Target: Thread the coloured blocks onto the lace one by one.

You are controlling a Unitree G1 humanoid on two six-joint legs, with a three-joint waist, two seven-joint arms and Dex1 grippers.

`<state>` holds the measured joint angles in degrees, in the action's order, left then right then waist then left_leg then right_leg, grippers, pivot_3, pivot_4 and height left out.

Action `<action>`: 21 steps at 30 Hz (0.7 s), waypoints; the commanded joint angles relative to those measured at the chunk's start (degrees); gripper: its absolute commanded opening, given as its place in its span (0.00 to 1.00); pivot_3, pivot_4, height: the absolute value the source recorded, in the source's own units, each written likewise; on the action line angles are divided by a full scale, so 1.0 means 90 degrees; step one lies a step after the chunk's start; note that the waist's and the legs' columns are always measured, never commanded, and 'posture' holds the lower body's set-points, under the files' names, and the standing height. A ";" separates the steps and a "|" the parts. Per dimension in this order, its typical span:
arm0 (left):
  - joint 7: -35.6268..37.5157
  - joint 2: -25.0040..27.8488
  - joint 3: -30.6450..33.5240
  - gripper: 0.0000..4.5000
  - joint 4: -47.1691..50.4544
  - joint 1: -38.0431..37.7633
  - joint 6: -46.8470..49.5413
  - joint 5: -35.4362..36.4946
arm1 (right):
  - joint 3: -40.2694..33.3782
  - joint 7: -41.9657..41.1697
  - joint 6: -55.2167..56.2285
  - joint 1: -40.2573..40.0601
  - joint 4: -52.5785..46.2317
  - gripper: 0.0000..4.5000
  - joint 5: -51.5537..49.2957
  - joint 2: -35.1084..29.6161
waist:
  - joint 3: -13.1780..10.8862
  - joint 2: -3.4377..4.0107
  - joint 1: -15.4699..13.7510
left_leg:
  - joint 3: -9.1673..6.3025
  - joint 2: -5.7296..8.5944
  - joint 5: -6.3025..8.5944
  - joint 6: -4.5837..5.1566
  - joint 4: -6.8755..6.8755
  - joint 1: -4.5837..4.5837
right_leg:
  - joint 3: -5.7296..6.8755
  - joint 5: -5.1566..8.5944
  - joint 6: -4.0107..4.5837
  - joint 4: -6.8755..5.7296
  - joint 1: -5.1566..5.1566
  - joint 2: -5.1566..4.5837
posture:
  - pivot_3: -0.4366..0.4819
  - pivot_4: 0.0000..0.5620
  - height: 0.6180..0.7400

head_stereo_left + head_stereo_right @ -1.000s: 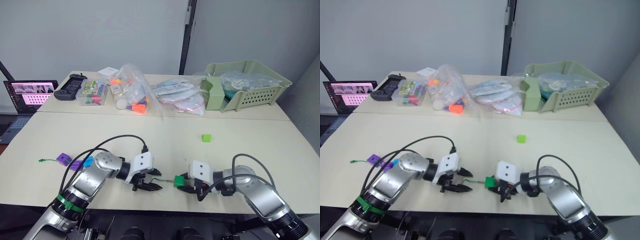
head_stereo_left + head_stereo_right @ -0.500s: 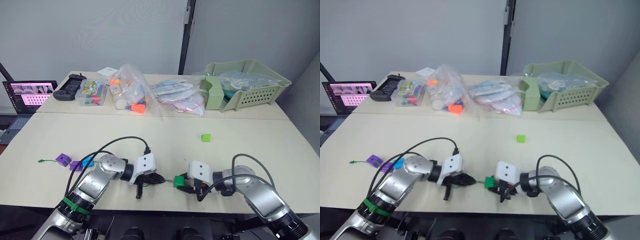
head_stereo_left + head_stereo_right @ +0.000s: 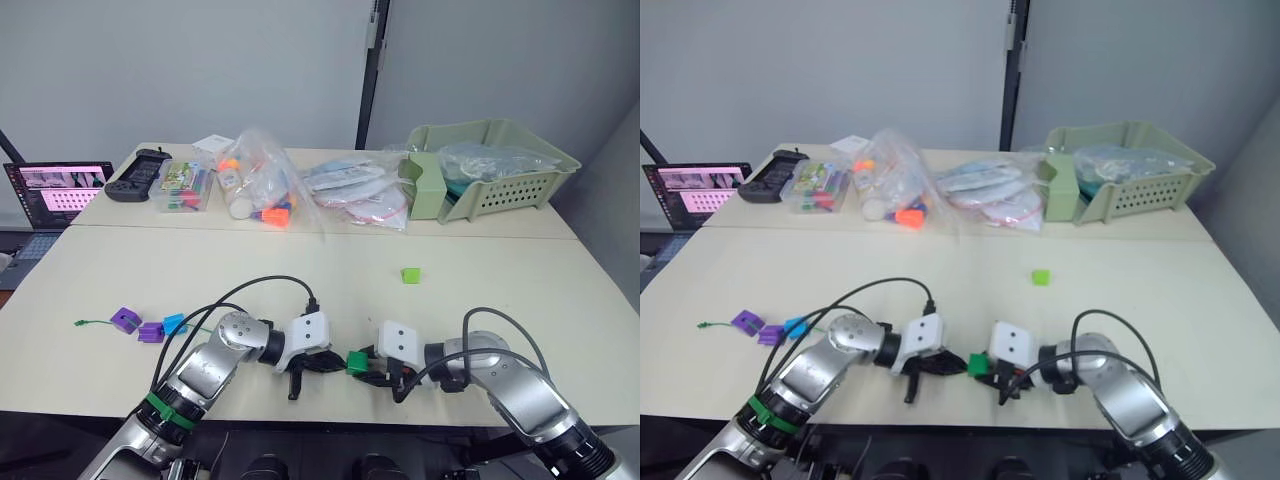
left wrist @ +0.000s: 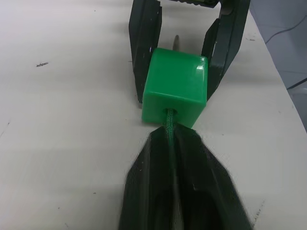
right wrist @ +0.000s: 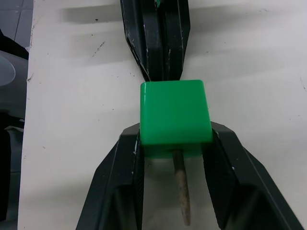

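- A cream table (image 3: 330,290) runs across the scene, with both robot arms meeting near its front edge.
- The right gripper (image 3: 362,365) has its two black fingers closed on opposite sides of a dark green block (image 3: 357,362), holding it just above the tabletop.
- The left gripper (image 3: 325,364) sits just beside that block, fingers pinched together on the lace (image 4: 169,129), a thin green cord.
- In the left wrist view the cord runs from between the closed fingers straight into the hole in the block's near face.
- In the right wrist view the pale stiff tip (image 5: 181,191) of the lace sticks out of the block's opposite face, between the right gripper's fingers.
- Two purple blocks (image 3: 126,319) and a bright blue block (image 3: 175,323) lie in a row on the table at the robot's left; the far end of the lace trails out beyond them.
- A light green block (image 3: 412,275) lies alone, farther back and well apart from the grippers.
- Along the back of the table stand clear bags of toys (image 3: 262,190) and a pale green basket (image 3: 520,190).
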<state>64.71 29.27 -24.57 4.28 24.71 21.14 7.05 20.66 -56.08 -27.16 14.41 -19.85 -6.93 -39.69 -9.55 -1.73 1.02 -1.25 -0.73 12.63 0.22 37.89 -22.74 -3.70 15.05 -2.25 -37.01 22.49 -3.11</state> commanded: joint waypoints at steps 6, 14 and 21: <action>0.0336 0.0561 0.0489 0.55 0.0103 -0.0147 -0.0378 0.0193 | 0.0167 0.0010 -0.0060 -0.0126 0.0162 0.26 0.0143 -0.0023 | 0.0000 0.0000 0.0001 | -0.0003 -0.0002 0.0000 0.0000 0.0000 0.0000 | 0.0000 0.0000 0.0000 0.0000 0.0001 -0.0001 | 0.48 0.27 1.00; 0.0274 0.0287 0.0427 0.36 -0.0347 -0.0196 -0.0567 0.0199 | 0.0173 0.0007 -0.0040 -0.0060 0.0228 0.26 0.0155 0.0009 | 0.0001 0.0000 -0.0020 | 0.0000 -0.0004 0.0000 0.0000 -0.0002 0.0004 | 0.0000 0.0000 0.0001 0.0000 -0.0002 -0.0003 | 0.48 0.27 1.00; 0.0422 0.0135 0.0346 0.01 -0.0346 -0.0205 -0.0629 0.0204 | 0.0145 0.0032 -0.0049 -0.0015 0.0251 0.26 0.0159 0.0015 | 0.0001 0.0000 -0.0018 | 0.0000 -0.0003 0.0000 0.0000 -0.0002 0.0004 | 0.0000 0.0000 0.0001 0.0000 -0.0002 -0.0002 | 0.48 0.27 1.00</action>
<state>67.21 30.69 -20.38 0.21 23.01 16.01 8.40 20.70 -56.17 -26.89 14.75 -19.31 -6.92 -39.64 -9.54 -1.73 0.86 -1.25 -0.76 12.63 0.22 37.87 -22.70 -3.70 15.05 -2.24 -37.01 22.47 -3.13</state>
